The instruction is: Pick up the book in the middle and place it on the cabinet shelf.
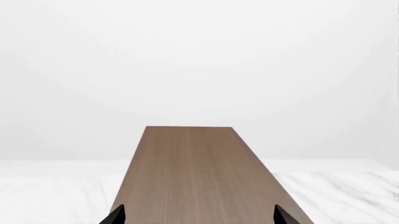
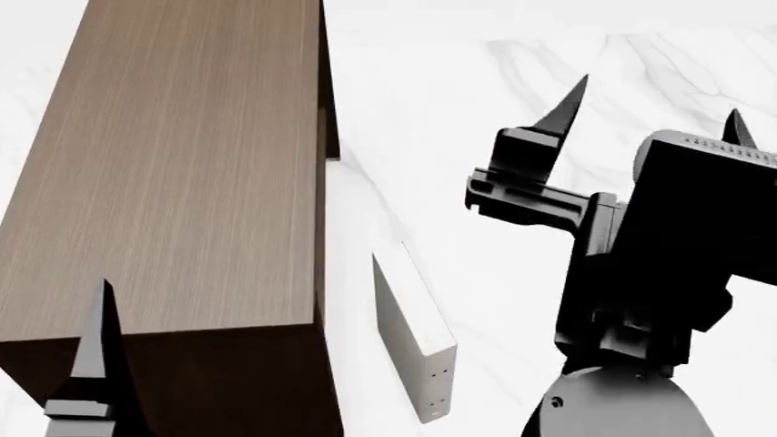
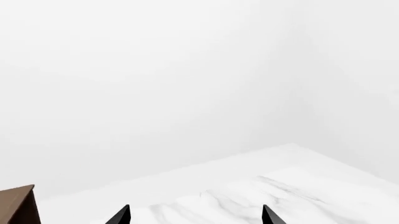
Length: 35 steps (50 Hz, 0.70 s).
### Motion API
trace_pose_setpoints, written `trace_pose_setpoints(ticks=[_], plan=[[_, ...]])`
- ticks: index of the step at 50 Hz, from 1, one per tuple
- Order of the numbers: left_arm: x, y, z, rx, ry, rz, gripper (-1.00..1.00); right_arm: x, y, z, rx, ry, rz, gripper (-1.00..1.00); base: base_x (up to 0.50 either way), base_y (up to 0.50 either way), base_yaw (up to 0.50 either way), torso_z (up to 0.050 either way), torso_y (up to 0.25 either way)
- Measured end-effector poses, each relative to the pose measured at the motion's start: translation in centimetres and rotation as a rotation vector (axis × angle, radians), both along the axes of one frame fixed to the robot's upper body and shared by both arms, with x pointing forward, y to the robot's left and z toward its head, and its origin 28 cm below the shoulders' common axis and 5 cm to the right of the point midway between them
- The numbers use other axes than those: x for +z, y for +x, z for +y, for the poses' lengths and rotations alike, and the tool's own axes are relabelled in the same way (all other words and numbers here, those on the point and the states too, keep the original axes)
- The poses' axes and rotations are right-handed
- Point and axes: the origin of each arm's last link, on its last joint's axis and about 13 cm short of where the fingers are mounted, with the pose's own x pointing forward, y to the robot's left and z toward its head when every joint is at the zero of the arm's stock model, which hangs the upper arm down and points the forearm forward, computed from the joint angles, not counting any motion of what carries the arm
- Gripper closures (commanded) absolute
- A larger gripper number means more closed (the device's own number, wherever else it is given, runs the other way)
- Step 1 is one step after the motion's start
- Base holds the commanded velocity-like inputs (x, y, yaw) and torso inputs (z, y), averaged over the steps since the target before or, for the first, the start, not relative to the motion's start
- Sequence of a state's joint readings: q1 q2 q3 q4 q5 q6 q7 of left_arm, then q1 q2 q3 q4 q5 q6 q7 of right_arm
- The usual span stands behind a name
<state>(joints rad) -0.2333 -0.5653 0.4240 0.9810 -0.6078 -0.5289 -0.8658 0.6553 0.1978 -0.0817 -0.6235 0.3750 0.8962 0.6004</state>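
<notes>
- Right gripper [image 2: 650,105]: black, raised above the white marble table [image 2: 522,82], fingertips pointing away from the robot; fingers spread wide, nothing between them. The right wrist view shows both tips with only table and blank wall beyond.
- Left gripper [image 1: 199,215]: low at the near end of the cabinet shelf [image 2: 170,173]; in the left wrist view two dark tips stand well apart over the lighter brown top, so the fingers are spread and empty. The head view shows only one of its fingers.
- Cabinet shelf: tall brown wood-grain block with flat top, standing on the table on the robot's left. Its top is bare in every view.
- White book [image 2: 413,346]: thin, cream-white, small dots along one edge, standing on edge just beside the cabinet's right side, between cabinet and right arm. It does not match the thick grey one.
- The book of the task: not visible in any view; possibly hidden behind the right arm or outside the frames, cannot tell which.
- Step in hand, as a judgement: the pick has not begun; both grippers are free and clear of any book.
- Next move calls for: bringing the grey book into sight, lowering an open gripper astride its cover and page edges, closing, then lifting above the cabinet top.
</notes>
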Motion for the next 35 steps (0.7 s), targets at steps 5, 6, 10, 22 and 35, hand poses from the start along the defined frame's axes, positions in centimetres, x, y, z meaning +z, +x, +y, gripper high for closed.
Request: trace_pose_setpoints(ticks=[5, 6, 10, 22, 35], plan=[[0.1, -0.1, -0.1, -0.006, -0.004, 0.001, -1.00, 1.0, 2.7, -0.1, -0.043, 0.024, 0.041, -1.00, 0.00, 0.00, 0.00, 0.000, 0.000], [0.1, -0.1, -0.1, -0.007, -0.005, 0.001, -1.00, 1.1, 3.2, -0.2, -0.052, 0.028, 0.052, -1.00, 0.00, 0.00, 0.00, 0.000, 0.000], [0.1, -0.1, -0.2, -0.012, -0.007, 0.000, -1.00, 1.4, 5.0, -0.3, -0.097, 0.052, 0.095, -1.00, 0.00, 0.00, 0.00, 0.000, 0.000], [0.4, -0.3, -0.3, -0.023, -0.011, -0.012, -1.00, 1.3, 9.5, -0.9, -0.305, 0.137, 0.254, -1.00, 0.00, 0.00, 0.00, 0.000, 0.000], [0.5, -0.4, -0.3, -0.030, -0.011, -0.020, -1.00, 2.0, 12.8, -2.0, -0.614, 0.338, 0.427, -1.00, 0.00, 0.00, 0.00, 0.000, 0.000]])
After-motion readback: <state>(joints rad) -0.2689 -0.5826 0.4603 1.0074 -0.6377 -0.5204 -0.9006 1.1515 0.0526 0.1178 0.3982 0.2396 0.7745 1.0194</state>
